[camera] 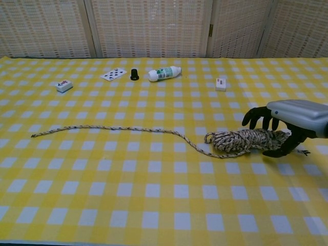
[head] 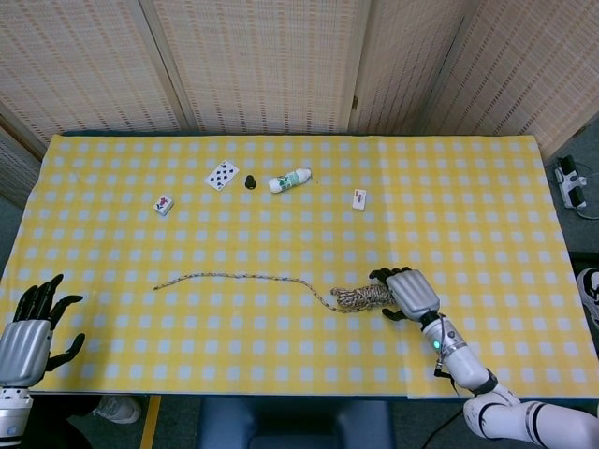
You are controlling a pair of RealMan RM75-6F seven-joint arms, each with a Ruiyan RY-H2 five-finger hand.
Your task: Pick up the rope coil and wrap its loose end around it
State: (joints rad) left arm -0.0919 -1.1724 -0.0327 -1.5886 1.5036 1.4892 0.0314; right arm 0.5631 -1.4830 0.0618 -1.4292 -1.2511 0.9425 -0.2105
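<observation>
The speckled rope coil (head: 363,296) (camera: 246,139) lies on the yellow checked tablecloth, right of centre. Its loose end (head: 234,277) (camera: 113,129) trails left in a long wavy line. My right hand (head: 410,293) (camera: 287,120) straddles the coil's right end. Its fingers arch over the far side and the thumb sits against the near side. The coil still rests on the cloth, and a gap shows under the fingers. My left hand (head: 33,323) hovers over the table's front left corner with its fingers spread and nothing in it. The chest view does not show it.
Along the far side lie a playing card (head: 221,174), a small black cap (head: 251,181), a white bottle (head: 289,180) on its side, a small tile (head: 164,204) and a little white box (head: 359,198). The table's front edge runs close behind both hands.
</observation>
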